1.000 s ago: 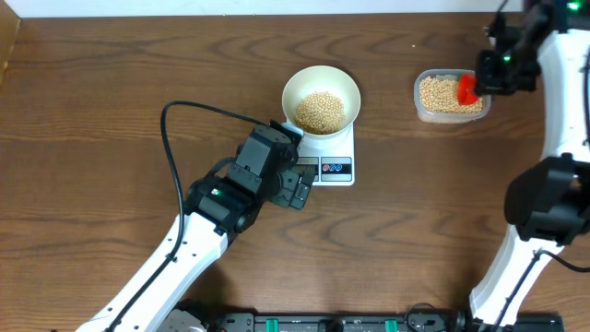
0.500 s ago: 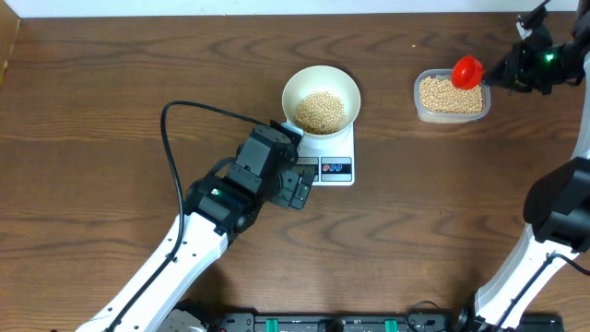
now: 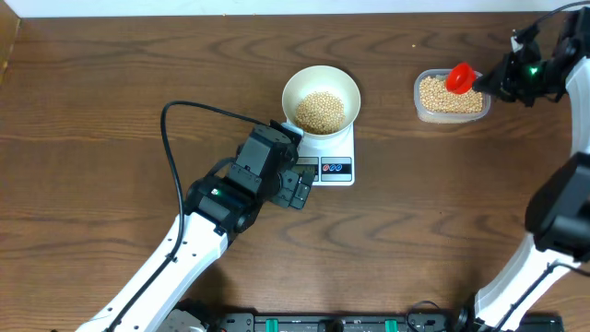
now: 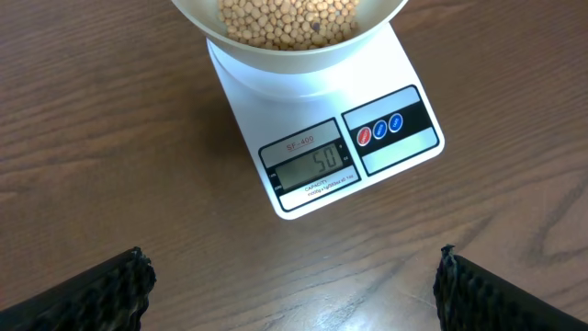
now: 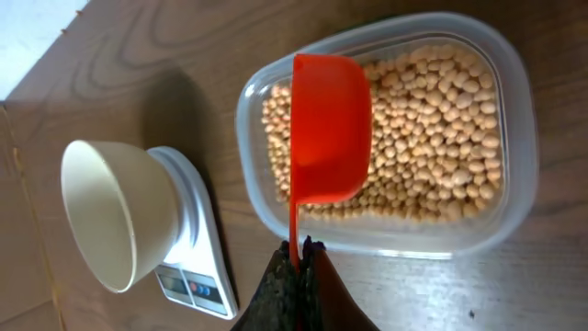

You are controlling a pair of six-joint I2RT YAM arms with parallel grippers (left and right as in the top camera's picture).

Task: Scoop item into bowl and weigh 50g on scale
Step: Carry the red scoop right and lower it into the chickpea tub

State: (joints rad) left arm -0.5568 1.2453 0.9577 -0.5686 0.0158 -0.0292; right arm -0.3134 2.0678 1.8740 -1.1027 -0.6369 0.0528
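Change: the red scoop [image 3: 459, 77] has drifted a little from the right end of the tub toward its far edge, and the right arm now reaches in from the tub's right. The left arm, bowl and scale have not moved.
Tabletop [image 3: 111, 92]: dark brown wood grain, carrying everything.
Left pincer [image 4: 292, 276]: spread wide and holding nothing. It hangs well above the tabletop just in front of the scale, with one black fingertip at each lower corner of the wrist view.
Scale [image 4: 404, 152]: white and rectangular, at mid-table. Its grey display [image 4: 310, 167] appears to read 50, with round red and blue buttons [image 4: 379, 130] to the right of it.
Bowl [image 3: 297, 85]: white and round, standing on the scale's far half.
Beans [image 3: 321, 111]: a tan heap lies in the bottom of the bowl, and more cover the floor of the tub.
Tub [image 5: 520, 138]: clear plastic with rounded corners, well right of the scale and apart from it.
Scoop: its cup hangs above the tub's beans, the thin handle running back to the right arm. Whether it carries beans cannot be told.
Right pincer [image 5: 301, 250]: pinched tight on the end of the scoop's handle, just beyond the tub's right rim.
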